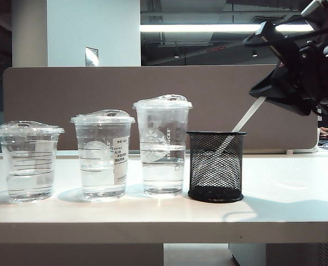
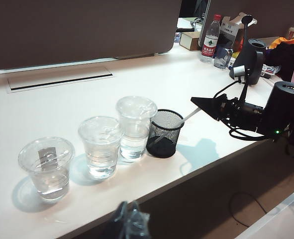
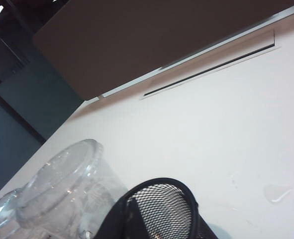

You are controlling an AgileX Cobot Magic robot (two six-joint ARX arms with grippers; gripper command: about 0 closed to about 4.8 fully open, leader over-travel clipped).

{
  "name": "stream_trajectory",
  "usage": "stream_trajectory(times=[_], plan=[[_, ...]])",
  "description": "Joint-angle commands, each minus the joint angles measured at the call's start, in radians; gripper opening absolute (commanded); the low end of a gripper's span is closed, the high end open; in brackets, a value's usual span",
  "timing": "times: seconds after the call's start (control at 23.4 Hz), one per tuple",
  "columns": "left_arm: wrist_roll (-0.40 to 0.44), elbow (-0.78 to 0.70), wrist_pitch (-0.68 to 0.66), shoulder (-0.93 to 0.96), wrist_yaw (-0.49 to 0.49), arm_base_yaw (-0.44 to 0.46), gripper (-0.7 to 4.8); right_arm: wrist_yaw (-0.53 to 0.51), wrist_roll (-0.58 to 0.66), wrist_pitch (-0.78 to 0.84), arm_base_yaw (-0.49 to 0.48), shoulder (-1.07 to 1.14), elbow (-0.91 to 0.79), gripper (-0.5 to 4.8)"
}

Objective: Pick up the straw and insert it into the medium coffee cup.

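Right claw (image 1: 266,95) clamped on the straw (image 1: 247,117), tilting out of the mesh holder (image 1: 216,166) at two o'clock. Medium coffee cup (image 1: 102,155) at nine o'clock on worktop (image 1: 286,194). Left claw (image 2: 127,221) barely glimpsed, state unclear.

The exterior cam is sitting low at the bench's (image 1: 286,188) front edge, facing the divider. The left wrist cam is looking down from high off that edge, farther out. The right wrist cam is hovering right above the mesh holder (image 3: 161,209). All three are sharing that holder and the tallest cup (image 1: 162,144).
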Motion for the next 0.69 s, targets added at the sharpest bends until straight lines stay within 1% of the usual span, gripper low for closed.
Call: stream_trajectory(times=[0.04,0.13,0.26,0.34,0.43,0.51,0.69], plan=[[0.007,0.002,0.010,0.002,0.003,0.000,-0.01,-0.002,-0.007,0.085,0.001,-0.003,0.008,-0.01],[0.007,0.002,0.010,0.002,0.003,0.000,-0.01,-0.004,-0.010,0.086,0.001,-0.004,0.030,-0.01],[0.008,0.002,0.011,0.002,0.003,0.000,-0.01,-0.043,-0.058,0.082,0.001,-0.006,0.070,-0.01],[0.007,0.002,0.011,0.002,0.003,0.000,-0.01,-0.073,-0.060,0.065,0.001,-0.015,0.095,-0.01],[0.008,0.002,0.011,0.002,0.004,0.000,-0.01,-0.082,-0.092,-0.032,0.001,-0.049,0.142,-0.02],[0.008,0.002,0.011,0.002,0.004,0.000,-0.01,-0.099,-0.221,-0.212,0.001,-0.106,0.216,-0.01],[0.007,0.002,0.013,0.002,0.004,0.000,-0.01,-0.099,-0.323,-0.351,0.001,-0.150,0.299,-0.01]])
